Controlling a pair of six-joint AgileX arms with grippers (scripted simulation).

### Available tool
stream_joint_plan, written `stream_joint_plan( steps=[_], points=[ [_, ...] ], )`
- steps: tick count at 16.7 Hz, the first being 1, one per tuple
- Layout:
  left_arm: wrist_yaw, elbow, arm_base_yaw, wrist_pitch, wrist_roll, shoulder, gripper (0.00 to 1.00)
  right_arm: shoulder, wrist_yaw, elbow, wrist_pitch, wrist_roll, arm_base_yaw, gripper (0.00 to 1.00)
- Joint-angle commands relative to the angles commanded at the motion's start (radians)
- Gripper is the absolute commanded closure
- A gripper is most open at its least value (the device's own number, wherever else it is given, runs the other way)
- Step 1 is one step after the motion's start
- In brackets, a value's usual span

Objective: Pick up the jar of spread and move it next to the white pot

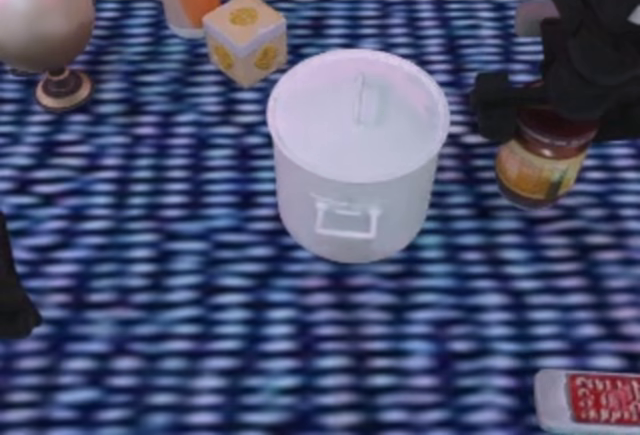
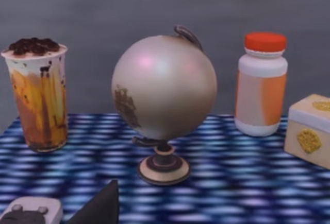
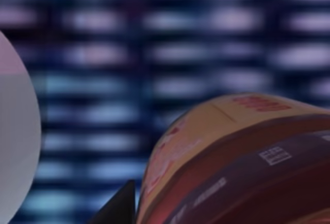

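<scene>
Right tool [image 1: 560, 105] clamps the round jar of spread [image 1: 541, 160] at its dark lid, just right of the smooth cylindrical white pot [image 1: 355, 155], over the blue woven-patterned surface [image 1: 150, 285]. Left tool's state: cannot tell.

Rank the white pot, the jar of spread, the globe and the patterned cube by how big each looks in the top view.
1. White pot, clearly the largest.
2. Globe, though the frame's edge cuts it off.
3. Jar of spread and patterned cube: about alike, and the right pincer covers the jar's top.
</scene>
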Motion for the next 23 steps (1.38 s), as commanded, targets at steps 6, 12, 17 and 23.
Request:
stream_joint_plan(
  steps=[6,12,17,23],
  points=[
    [0.0,0.0,0.0,0.0,0.0,0.0,0.0,0.012,-0.002,-0.01,0.016,0.001,-0.003,1.0],
    [0.0,0.0,0.0,0.0,0.0,0.0,0.0,0.078,0.0,-0.085,0.165,-0.001,-0.004,1.0],
    [0.0,0.0,0.0,0.0,0.0,0.0,0.0,0.081,0.0,-0.088,0.169,-0.002,-0.004,0.92],
    [0.0,0.0,0.0,0.0,0.0,0.0,0.0,0.081,0.0,-0.088,0.169,-0.002,-0.004,0.47]
  ],
)
